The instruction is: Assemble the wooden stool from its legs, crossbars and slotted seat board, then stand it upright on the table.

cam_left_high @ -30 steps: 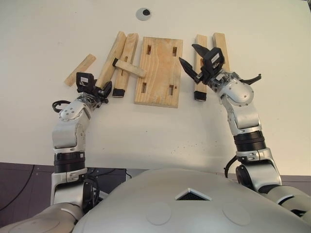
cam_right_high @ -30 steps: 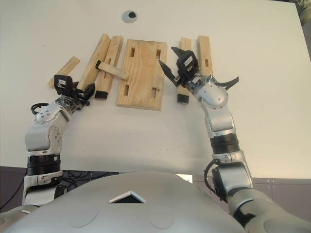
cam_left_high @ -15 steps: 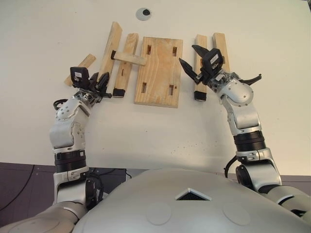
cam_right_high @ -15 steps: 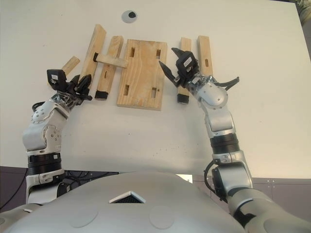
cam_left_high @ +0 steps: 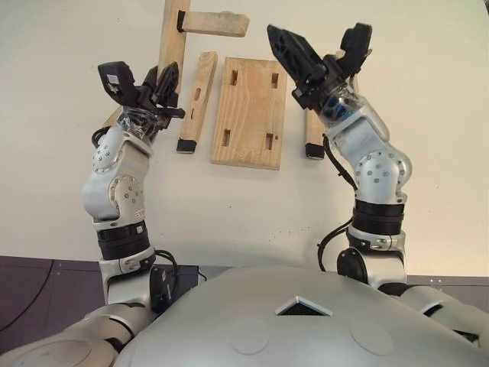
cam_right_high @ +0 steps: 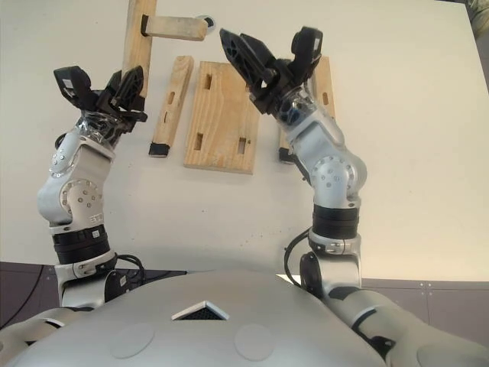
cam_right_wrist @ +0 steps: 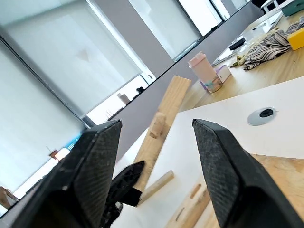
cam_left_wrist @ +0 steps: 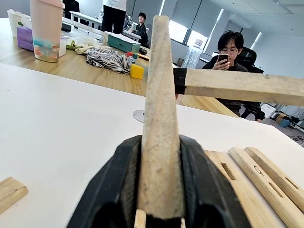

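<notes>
Left jaws clamped on pale wooden leg (cam_left_wrist: 159,95) with short crossbar (cam_left_wrist: 237,86) joined at side, held above white surface (cam_left_high: 229,199). Right jaws wide apart, above slotted rectangular wooden seat board (cam_left_high: 248,115) lying flat on surface.

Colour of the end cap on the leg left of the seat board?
Black end cap; best in the left eye view.

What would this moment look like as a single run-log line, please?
left gripper shut on leg, crossbar attached, held above table | right gripper open above seat board | assembly unfinished
</notes>
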You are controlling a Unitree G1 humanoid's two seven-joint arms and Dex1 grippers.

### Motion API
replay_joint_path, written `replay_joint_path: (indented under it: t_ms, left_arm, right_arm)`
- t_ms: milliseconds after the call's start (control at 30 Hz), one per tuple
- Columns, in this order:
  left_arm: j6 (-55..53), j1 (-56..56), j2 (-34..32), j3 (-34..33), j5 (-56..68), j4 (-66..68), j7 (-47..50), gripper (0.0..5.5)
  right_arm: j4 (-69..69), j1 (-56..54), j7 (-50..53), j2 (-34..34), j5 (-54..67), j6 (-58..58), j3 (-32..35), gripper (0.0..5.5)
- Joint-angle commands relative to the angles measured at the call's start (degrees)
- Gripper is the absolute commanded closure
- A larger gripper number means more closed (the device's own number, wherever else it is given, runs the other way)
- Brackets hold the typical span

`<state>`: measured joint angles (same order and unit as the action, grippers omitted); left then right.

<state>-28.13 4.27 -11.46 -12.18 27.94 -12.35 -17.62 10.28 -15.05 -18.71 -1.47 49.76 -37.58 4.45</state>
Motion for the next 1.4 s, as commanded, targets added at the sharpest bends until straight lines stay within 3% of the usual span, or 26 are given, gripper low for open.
replay_joint_path:
  t_ms: [33,567,1000,1400]
  left_arm:
    - [3.9,0.6,-1.9,1.9,-3.1,-1.4,-1.5,4.51]
    - [9.3,-0.6,-2.7,5.0,-5.4,-2.0,-4.3,4.51]
    - [11.3,-1.5,-2.9,5.9,-6.1,-2.4,-5.3,4.51]
    - [17.0,-4.1,-4.9,8.8,-9.2,-0.8,-9.4,4.51]
  right_arm:
    - [1.4,-2.8,4.6,1.1,7.5,-8.8,2.4,2.75]
    - [-1.6,-6.4,10.0,0.2,11.2,-13.6,4.9,2.75]
    - [-1.9,-6.8,10.4,0.6,12.0,-15.2,5.0,4.9]
    - [-2.9,-8.5,10.2,2.1,13.1,-16.5,7.0,5.06]
